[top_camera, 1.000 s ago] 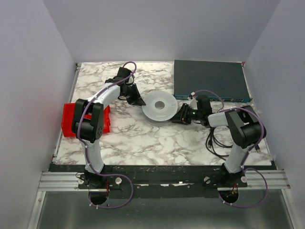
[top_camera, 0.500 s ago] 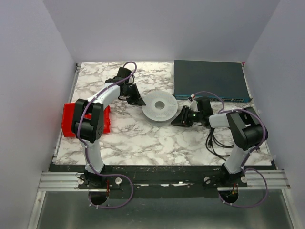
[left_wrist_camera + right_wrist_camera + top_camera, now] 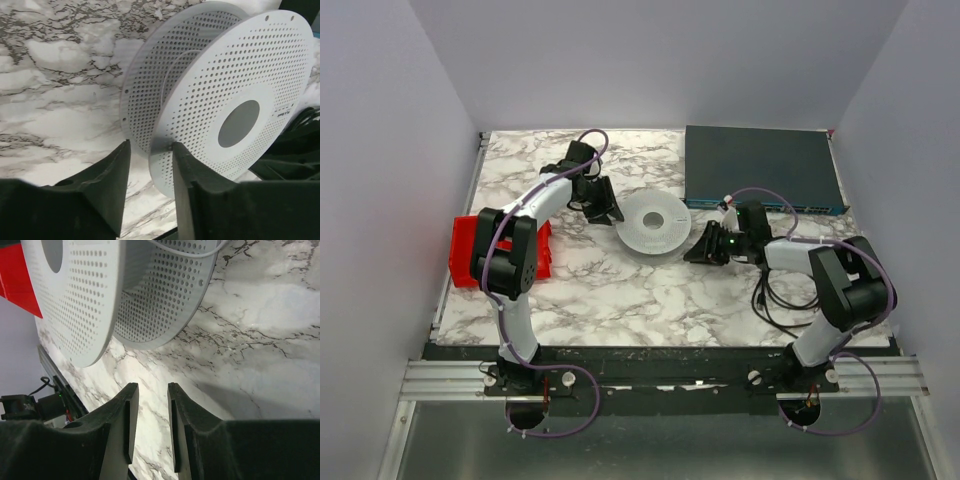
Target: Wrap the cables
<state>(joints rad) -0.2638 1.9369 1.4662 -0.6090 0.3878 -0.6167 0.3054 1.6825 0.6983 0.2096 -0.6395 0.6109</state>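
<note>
1. My left arm stretches far over the marble table [image 3: 620, 290], elbow bent, with the left gripper [image 3: 150, 145] low at the left rim of the white spool [image 3: 655, 222], which lies flat mid-table.
2. Its fingers are parted. The edge of one spool flange sits in the gap against one finger, not pinched.
3. My right arm is folded low. The right gripper [image 3: 150, 386] points at the spool's right side, just short of it, fingers a narrow slit apart over bare marble.
4. The black cable [image 3: 772, 300] lies in loose loops beside the right arm, partly hidden under the forearm.
5. A thin white strand [image 3: 192, 254] crosses between the flanges, cut off by the frame edge.
</note>
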